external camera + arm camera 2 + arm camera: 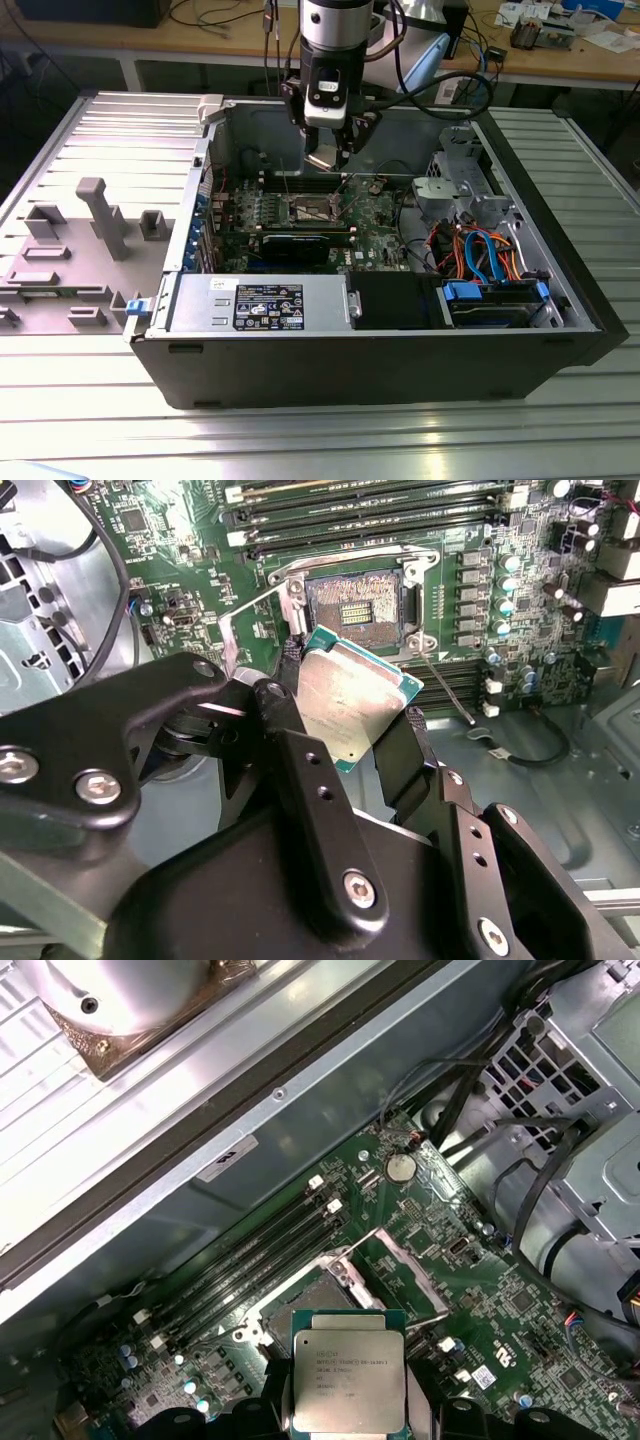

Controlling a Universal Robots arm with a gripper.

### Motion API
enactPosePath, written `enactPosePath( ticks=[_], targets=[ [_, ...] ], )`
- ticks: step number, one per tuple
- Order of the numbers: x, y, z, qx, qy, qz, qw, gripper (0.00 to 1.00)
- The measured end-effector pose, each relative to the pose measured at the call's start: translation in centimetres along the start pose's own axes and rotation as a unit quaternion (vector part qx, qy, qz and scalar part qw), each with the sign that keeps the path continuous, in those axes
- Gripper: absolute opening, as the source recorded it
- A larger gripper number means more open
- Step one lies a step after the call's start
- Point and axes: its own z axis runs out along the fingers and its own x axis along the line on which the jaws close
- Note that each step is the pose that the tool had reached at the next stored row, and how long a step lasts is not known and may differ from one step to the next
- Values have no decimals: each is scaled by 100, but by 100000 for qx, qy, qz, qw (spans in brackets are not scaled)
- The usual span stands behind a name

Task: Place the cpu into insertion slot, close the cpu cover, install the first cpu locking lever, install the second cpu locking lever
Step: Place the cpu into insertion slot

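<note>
Tool [350, 712] grips the cpu [348, 1385] by two edges; insertion slot [314, 208] lies at its six o'clock in the exterior view.

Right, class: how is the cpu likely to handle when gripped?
Probably stiff: the cpu looks flat and unbent, pinched edgewise in the hand. Likely light, being thin. Its smooth metal top may be slippery.

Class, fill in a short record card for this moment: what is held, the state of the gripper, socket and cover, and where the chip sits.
held item: cpu, metal top showing in both wrist views
gripper: jaws shut on the cpu's opposite edges
insertion slot: empty, dark centre exposed
cpu cover: swung open, off the slot
cpu position: held above the board near the slot, not yet seated
setting: open computer case
</note>
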Motion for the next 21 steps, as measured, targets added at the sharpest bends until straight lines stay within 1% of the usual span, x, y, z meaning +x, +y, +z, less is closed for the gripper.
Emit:
enactPosePath(
  ticks=[21],
  targets=[
    [0,-1,10,-36,-189,2185,99976,55]
  ],
)
